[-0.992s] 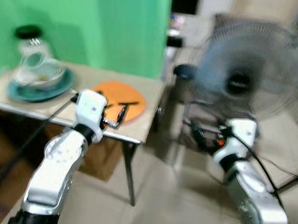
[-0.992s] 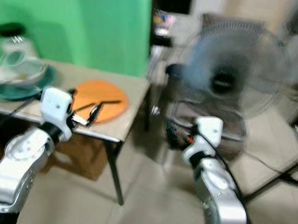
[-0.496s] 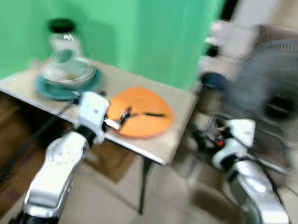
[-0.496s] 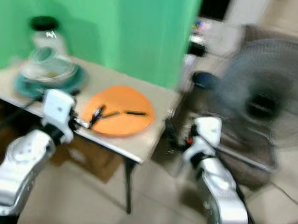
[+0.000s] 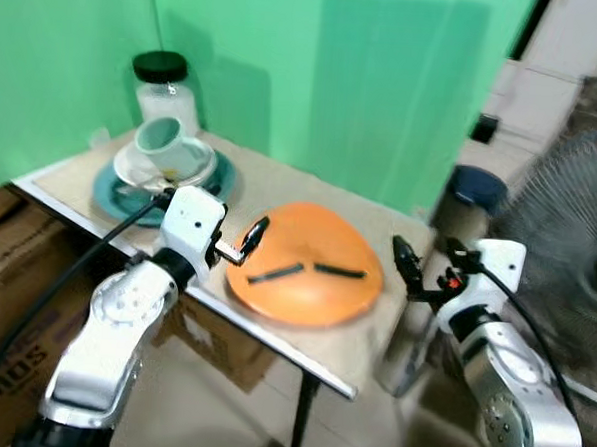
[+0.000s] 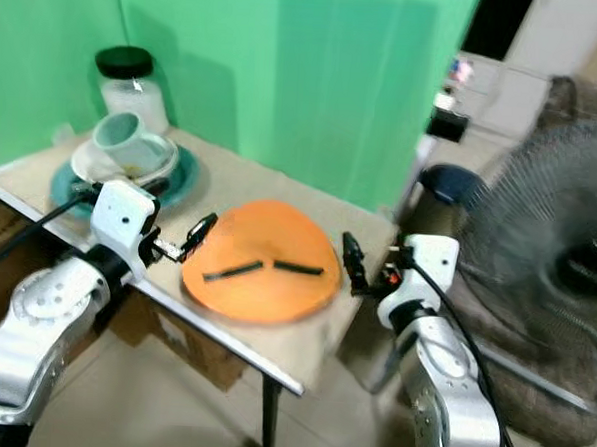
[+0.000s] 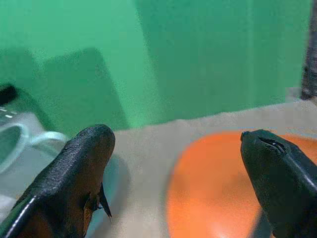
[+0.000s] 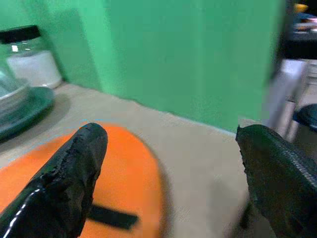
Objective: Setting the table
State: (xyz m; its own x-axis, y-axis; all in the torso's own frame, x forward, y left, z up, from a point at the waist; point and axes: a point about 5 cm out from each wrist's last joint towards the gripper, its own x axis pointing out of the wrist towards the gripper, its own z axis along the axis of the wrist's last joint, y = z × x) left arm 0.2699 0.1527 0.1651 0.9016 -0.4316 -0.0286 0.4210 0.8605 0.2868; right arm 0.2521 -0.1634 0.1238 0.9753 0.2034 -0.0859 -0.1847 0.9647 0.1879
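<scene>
I have the left end effector (image 5: 245,243) raised at the near edge of the table (image 5: 271,182), its two black fingers (image 7: 74,173) spread apart and empty, aimed across the tabletop toward the green backdrop (image 5: 336,75). The right end effector (image 5: 406,266) is held at the same height off the table's right end, also with fingers (image 8: 64,183) parted and gripping nothing. I judge this symmetric, forward-pointing posture to be an approach stance: both tools are pre-opened so either arm can take an item once the body is close enough. The orange plate (image 5: 306,279) lies flat on the table between the two end effectors, just beyond the left fingertips and slightly to their right; it is near the right end effector's left side. Two short dark sticks (image 5: 306,272) lie on the plate's surface, end to end with a small gap; I cannot tell what utensils they are. Farther left, close to the left end effector but well apart from the right one, a teal plate (image 5: 120,189) carries a white saucer with a pale green cup (image 5: 163,138) tilted on its side, presumably stacked there as stock for the place setting. A glass jar with a black lid (image 5: 166,81) stands behind that stack against the backdrop. A cardboard box (image 5: 16,259) sits under the table, and an electric fan (image 6: 558,247) stands to the right.
</scene>
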